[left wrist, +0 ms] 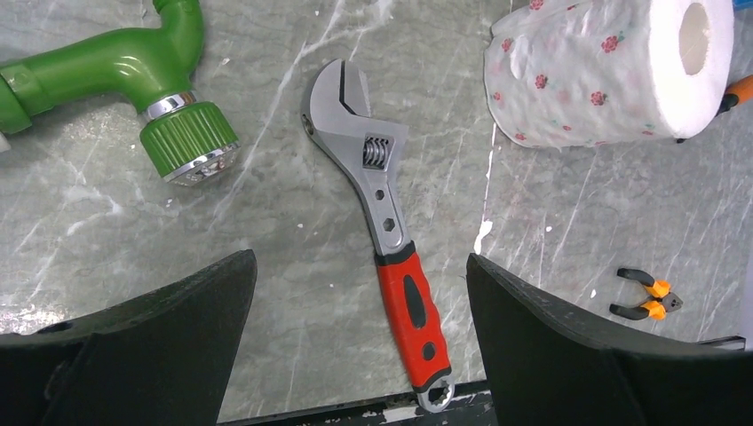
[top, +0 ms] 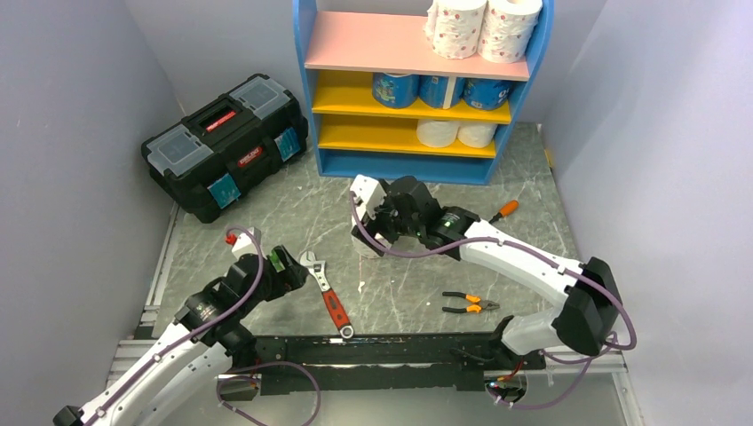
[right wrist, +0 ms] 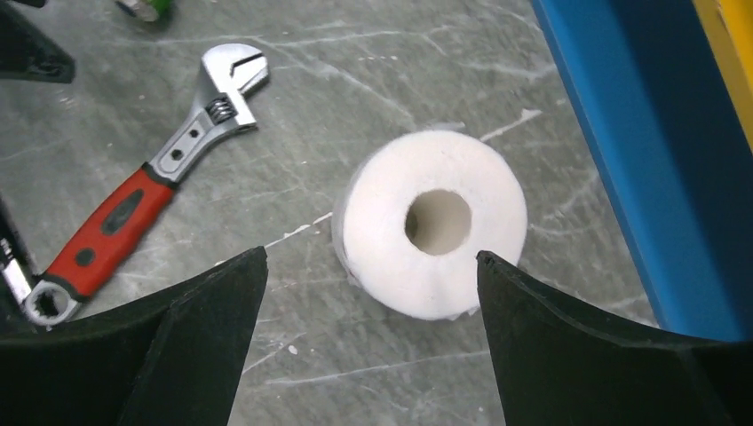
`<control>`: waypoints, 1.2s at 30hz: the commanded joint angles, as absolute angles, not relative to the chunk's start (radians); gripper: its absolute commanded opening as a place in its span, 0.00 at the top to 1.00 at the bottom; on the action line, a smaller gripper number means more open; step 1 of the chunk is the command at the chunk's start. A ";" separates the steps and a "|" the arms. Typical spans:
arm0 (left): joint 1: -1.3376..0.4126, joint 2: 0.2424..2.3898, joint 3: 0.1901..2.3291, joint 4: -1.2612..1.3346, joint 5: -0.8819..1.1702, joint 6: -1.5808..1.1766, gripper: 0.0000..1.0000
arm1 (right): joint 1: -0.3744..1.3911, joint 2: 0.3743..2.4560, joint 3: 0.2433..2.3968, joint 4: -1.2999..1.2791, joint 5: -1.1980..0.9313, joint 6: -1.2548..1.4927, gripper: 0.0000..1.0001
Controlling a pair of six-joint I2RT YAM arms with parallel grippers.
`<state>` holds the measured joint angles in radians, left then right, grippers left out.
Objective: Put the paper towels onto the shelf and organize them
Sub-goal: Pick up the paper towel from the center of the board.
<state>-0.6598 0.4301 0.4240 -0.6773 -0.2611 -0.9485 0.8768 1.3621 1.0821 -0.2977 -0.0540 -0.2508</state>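
Right gripper [right wrist: 371, 257]: released, spread wide, facing loose dotted paper roll [left wrist: 586, 80] near shelf [top: 417, 165] base. Left gripper [left wrist: 360, 257]: released, empty, over wrench [left wrist: 382, 195]. Far shelf: seven stored rolls [top: 484, 31].

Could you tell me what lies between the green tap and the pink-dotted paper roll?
An adjustable wrench with a red handle, in the left wrist view.

Top of the pink-dotted white paper roll [left wrist: 604, 75] clipped by the left wrist view's edge, green plastic tap [left wrist: 115, 67] running off left, orange-handled tool [top: 507, 209] with its working end lost behind the white right arm [top: 519, 255], blue shelf frame [right wrist: 639, 160] sliced off right.
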 commanded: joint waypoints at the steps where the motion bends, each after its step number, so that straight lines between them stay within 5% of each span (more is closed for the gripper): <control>1: -0.655 0.411 0.436 -0.681 -0.275 -0.950 0.06 | 0.868 1.435 1.227 -0.398 -0.231 -0.372 0.13; 6: -0.656 0.434 0.437 -0.681 -0.263 -0.953 0.06 | 0.867 1.563 1.325 -0.470 -0.245 -0.346 0.28; 36: -0.656 0.546 0.431 -0.612 -0.216 -0.968 0.08 | 0.860 1.617 1.291 -0.481 -0.104 -0.253 0.34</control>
<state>-0.6598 0.5243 0.4240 -0.6514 -0.2325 -0.9592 0.8669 1.6535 1.2945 -0.5076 -0.1268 -0.2653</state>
